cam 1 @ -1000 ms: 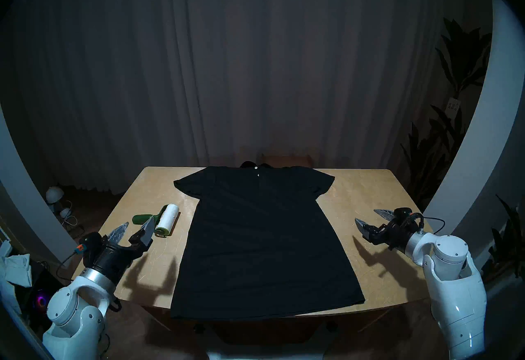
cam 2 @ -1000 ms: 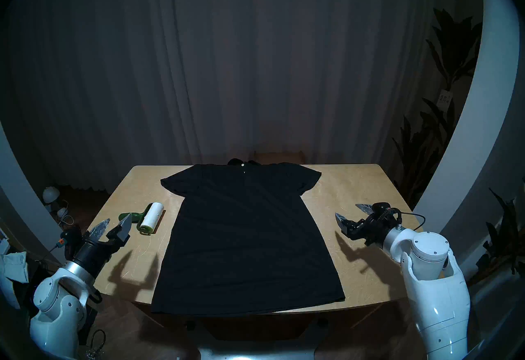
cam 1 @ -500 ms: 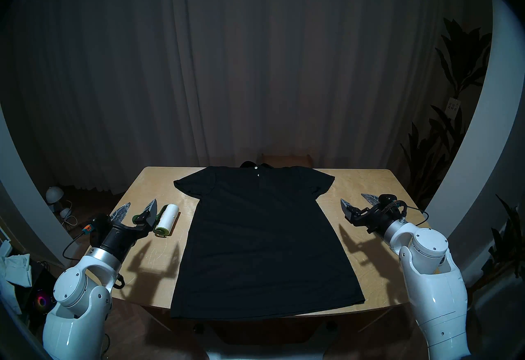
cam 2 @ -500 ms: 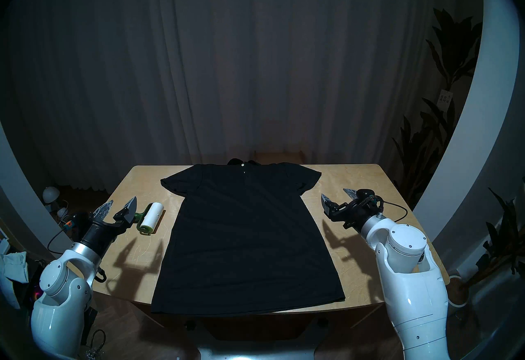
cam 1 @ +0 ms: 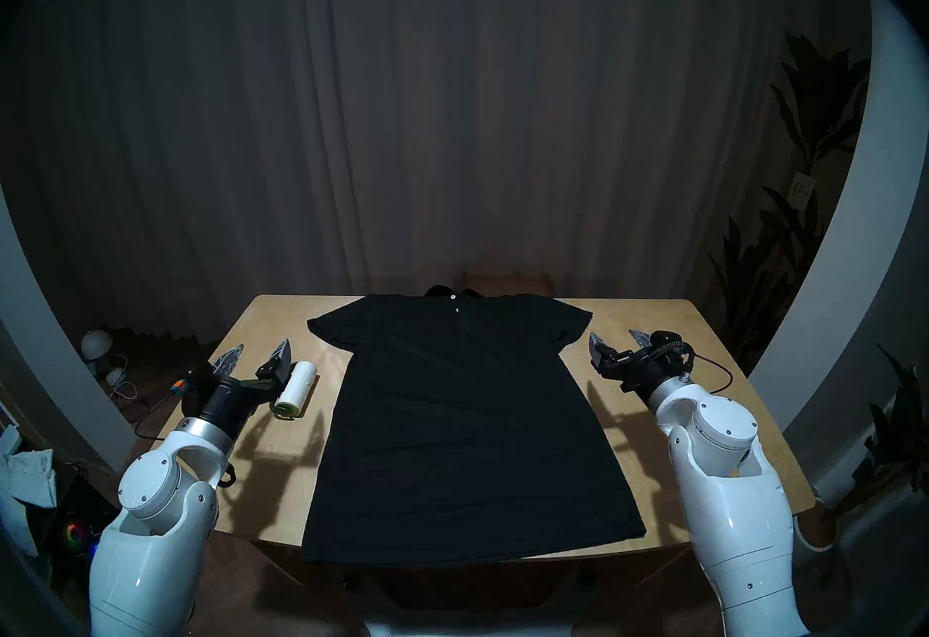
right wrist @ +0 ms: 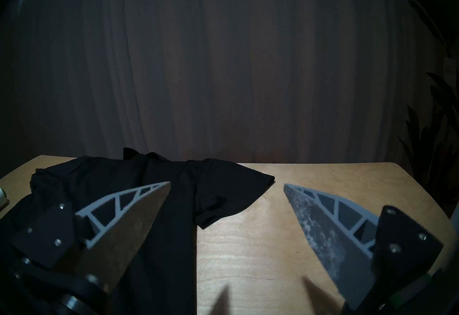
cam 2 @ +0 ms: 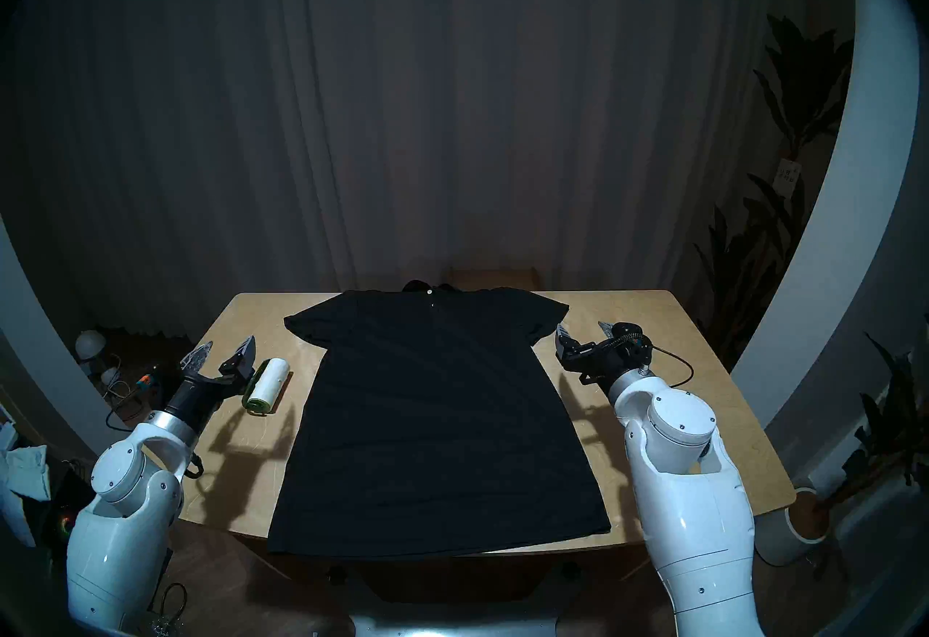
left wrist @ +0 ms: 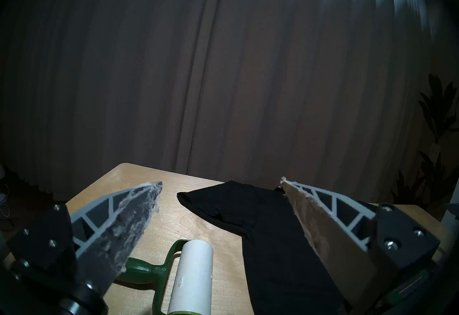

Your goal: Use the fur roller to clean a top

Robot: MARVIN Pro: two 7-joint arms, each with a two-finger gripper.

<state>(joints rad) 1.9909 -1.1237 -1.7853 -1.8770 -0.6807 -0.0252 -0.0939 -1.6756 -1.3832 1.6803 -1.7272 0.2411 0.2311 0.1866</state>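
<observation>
1. Where dark pleated curtain (cam 1: pixel 452 118) fills the whole backdrop, nothing else behind the desk but what looks like a brown chair back and a leafy plant (cam 1: pixel 804 198) at the robot's right.
2. Pale wooden desk (cam 1: pixel 653 420), rounded corners, arm shadows cast on both sides of the bare wood.
3. Black short-sleeved top (cam 1: pixel 462 420) spread flat along the middle of the desk, neck at the far edge with a small white mark, hem hanging slightly over the near edge, sleeves out to both sides.
4. Left arm reaching in from the near left corner; left gripper (cam 1: pixel 256 352) held above the desk just left of the fur roller, fingers (left wrist: pixel 129 217) spread wide and holding nothing. Seen from the left wrist, roller handle below the left finger, white roll between the two.
5. Right arm reaching in from the near right; right gripper (cam 1: pixel 619 338) just beside the top's right sleeve, fingers (right wrist: pixel 129 222) likewise wide apart and empty. Whether the inner finger touches the sleeve: cannot tell.
6. White cloth pile (cam 1: pixel 30 475) off the desk, low at the left.
7. Fur roller (cam 1: pixel 296 387) lying on the desk left of the top, apart from it: white roll roughly parallel to the shirt's side, green end cap toward the robot, dark green handle (left wrist: pixel 146 271) pointing left under the gripper.
8. Small white mushroom lamp (cam 1: pixel 96 344) on the floor beyond the left edge.
</observation>
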